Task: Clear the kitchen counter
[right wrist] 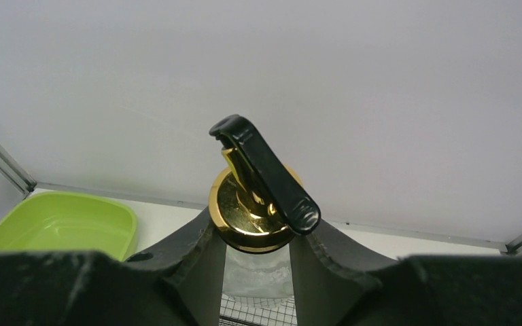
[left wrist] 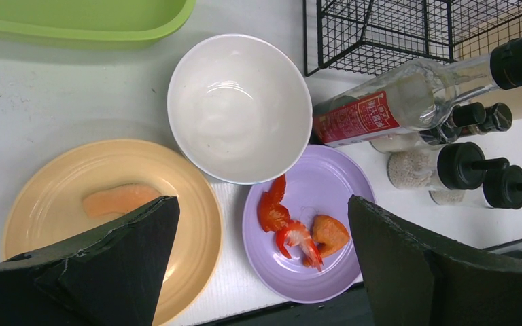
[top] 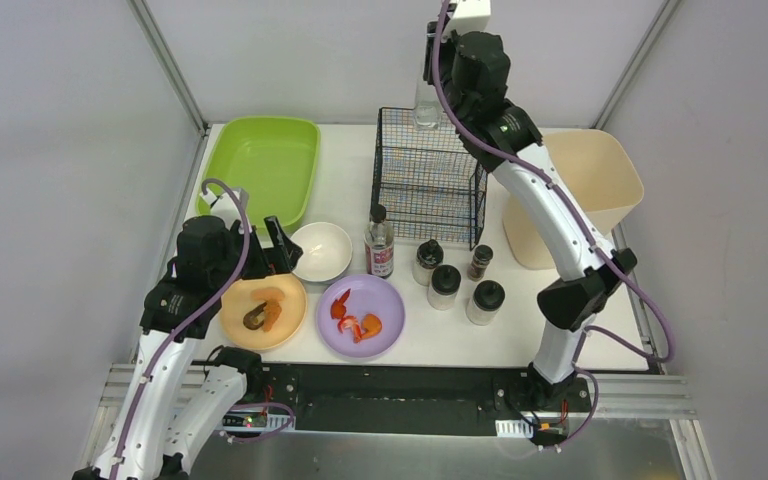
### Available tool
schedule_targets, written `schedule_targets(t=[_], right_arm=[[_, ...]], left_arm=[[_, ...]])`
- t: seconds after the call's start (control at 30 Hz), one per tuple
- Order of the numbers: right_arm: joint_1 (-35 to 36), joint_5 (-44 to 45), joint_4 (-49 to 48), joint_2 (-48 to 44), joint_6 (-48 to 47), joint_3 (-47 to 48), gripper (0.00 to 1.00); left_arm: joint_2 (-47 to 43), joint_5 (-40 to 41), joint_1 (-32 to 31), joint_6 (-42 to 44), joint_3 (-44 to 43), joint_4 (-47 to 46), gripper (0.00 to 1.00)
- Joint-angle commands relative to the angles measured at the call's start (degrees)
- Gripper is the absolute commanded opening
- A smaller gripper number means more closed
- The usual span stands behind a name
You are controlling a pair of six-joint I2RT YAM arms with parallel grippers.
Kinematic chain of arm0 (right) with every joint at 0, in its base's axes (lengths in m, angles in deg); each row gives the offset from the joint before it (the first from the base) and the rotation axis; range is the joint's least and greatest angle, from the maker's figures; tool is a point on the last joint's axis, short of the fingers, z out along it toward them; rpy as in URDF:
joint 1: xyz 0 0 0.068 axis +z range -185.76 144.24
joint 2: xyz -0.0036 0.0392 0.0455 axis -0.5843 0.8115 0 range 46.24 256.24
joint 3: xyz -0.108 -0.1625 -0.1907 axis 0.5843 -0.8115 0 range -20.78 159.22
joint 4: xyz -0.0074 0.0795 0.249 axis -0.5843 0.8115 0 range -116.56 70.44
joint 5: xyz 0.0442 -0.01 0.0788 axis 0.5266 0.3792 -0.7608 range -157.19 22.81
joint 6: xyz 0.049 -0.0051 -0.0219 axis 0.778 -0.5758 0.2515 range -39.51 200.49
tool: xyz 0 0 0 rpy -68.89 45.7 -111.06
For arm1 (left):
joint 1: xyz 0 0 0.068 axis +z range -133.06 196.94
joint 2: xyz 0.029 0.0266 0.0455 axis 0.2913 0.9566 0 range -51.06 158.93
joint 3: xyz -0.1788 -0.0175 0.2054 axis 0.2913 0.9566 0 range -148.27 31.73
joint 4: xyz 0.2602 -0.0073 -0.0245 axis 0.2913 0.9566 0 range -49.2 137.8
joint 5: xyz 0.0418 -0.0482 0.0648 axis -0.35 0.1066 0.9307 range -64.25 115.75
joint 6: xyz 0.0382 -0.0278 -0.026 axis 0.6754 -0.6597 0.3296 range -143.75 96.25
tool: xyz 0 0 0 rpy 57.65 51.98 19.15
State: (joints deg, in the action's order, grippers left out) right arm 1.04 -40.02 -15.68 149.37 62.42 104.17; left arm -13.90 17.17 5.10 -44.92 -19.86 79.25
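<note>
The white kitchen counter [top: 345, 170] holds a white bowl [top: 321, 250], an orange plate [top: 265, 310] with food pieces, a purple plate [top: 362, 315] with shrimp [left wrist: 292, 231], a red-labelled bottle [top: 379, 245] and several black-capped spice jars [top: 444, 287]. My left gripper [top: 278, 262] hangs open and empty above the gap between the two plates [left wrist: 259, 204]. My right gripper [top: 427, 75] is shut on a clear bottle [top: 426, 105] with a gold cap and black spout [right wrist: 245, 210], held upright above the back edge of the black wire basket [top: 430, 180].
A green tray [top: 260, 165] lies at the back left. A beige bin [top: 585, 190] stands at the right, beside the basket. The jars stand close together in front of the basket. Grey walls enclose the counter on three sides.
</note>
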Motion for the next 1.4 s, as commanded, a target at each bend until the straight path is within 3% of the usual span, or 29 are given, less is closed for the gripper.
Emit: schedule_targets(t=[0.0, 0.53, 1.37], right_arm=[[-0.52, -0.16, -8.45, 1.76, 1.88, 6.14, 0.0], [-1.79, -1.26, -8.48, 10.29, 7.97, 9.37, 0.0], [-1.32, 1.73, -5.49, 17.73, 12.45, 1.53, 0.0]], left_arm=[[0.54, -2.59, 1.24, 0.98, 0.36, -1.28, 1.0], [1.35, -4.63, 2.91, 0.87, 0.5, -1.28, 1.0], [1.05, -4.28, 4.0, 1.01, 0.63, -1.28, 1.0]])
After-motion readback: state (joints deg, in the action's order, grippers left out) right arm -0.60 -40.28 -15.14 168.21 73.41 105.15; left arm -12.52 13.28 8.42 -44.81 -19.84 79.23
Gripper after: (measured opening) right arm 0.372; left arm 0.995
